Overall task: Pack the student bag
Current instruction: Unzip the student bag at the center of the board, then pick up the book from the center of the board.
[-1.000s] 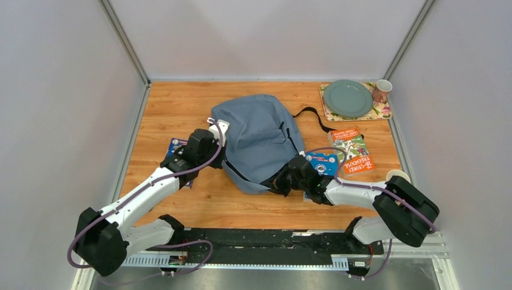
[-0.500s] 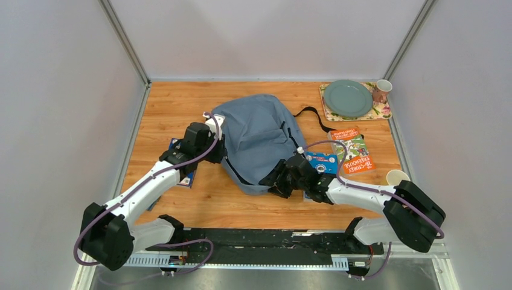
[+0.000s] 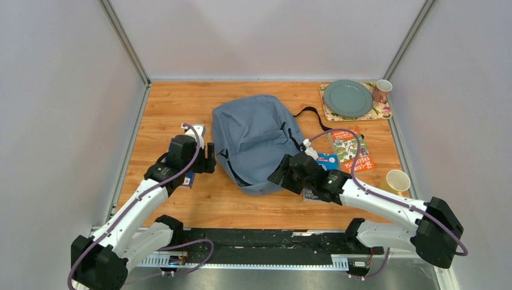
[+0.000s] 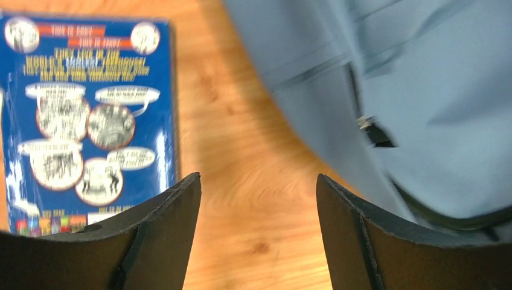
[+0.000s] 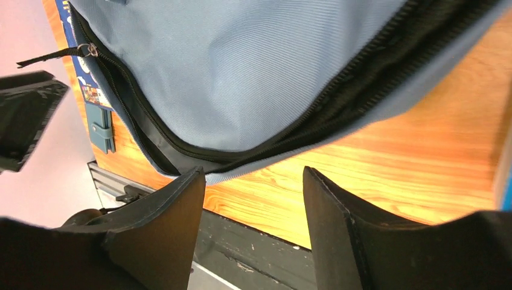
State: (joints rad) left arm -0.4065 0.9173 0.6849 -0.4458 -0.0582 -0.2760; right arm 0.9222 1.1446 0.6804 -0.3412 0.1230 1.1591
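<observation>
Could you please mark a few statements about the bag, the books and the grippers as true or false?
1. The left gripper and the right gripper are both open and hold nothing. True.
2. The student bag is zipped fully shut. False: its zip gapes open along the near edge.
3. The green plate lies on a patterned mat at the far right corner. True.
4. The blue book lies on top of the bag. False: it lies flat on the table, left of the bag.
5. The orange book is to the left of the bag. False: it is to the right.
</observation>
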